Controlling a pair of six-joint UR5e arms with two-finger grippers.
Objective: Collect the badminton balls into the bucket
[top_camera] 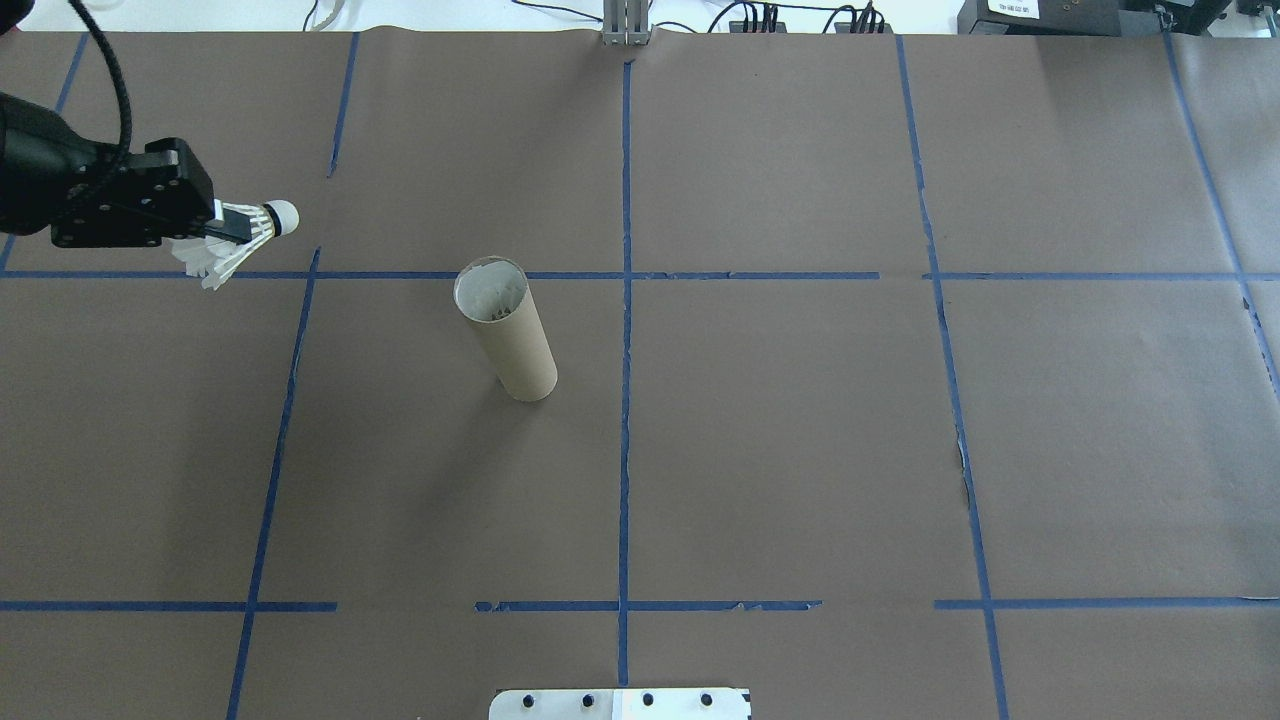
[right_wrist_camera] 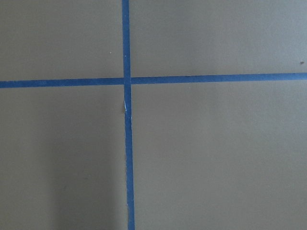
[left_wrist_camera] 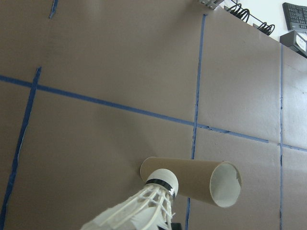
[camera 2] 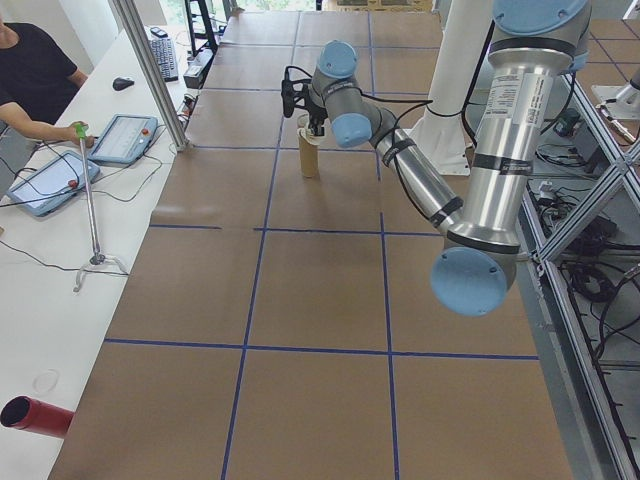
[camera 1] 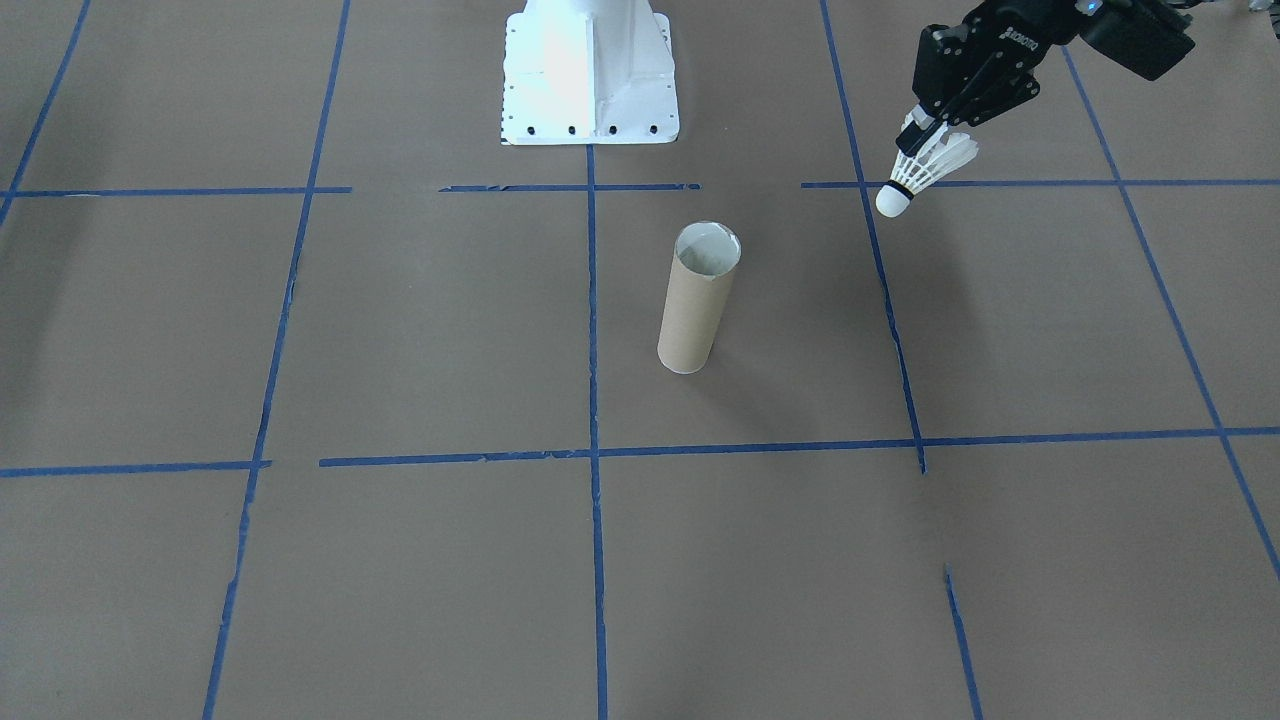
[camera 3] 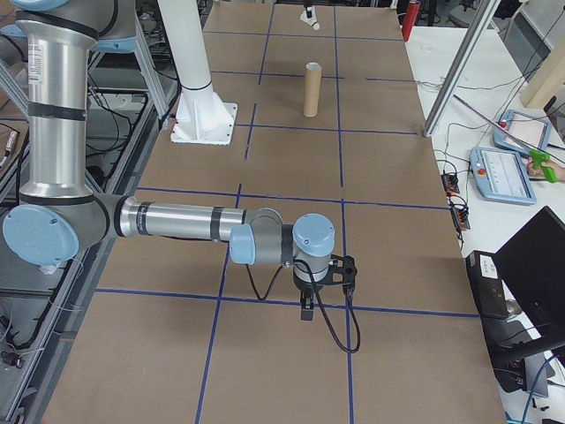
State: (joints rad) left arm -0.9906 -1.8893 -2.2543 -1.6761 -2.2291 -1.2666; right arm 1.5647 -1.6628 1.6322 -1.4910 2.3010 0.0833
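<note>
The left end effector [top_camera: 232,228] pinches the feather shuttlecock [top_camera: 245,243] by its skirt and holds it in the air above the desk [top_camera: 800,450], near the desk's left edge as the robot sees it, cork tip pointing toward the middle. The cardboard tube [top_camera: 505,328] stands upright on the brown paper a little left of the desk's centre line, open mouth up, well apart from the shuttlecock; the left wrist view shows the cork tip [left_wrist_camera: 162,179] lined up in front of the tube [left_wrist_camera: 192,181], yet the overhead and front views show clear desk between them. The step in hand looks like the carry: the shuttlecock is picked up and not yet over the opening. The next move calls for bringing it across until it sits above the tube's mouth [camera 1: 707,250], turning it cork-down so it drops cleanly, and only then letting go; the mouth is narrow, so a small sideways error could leave the feathers catching the rim or tip the light tube over. The right end effector [camera 3: 305,311] hangs well above the desk's opposite end, far from both things, and shows only in the side view, so I cannot tell whether it is spread or pressed together.
</note>
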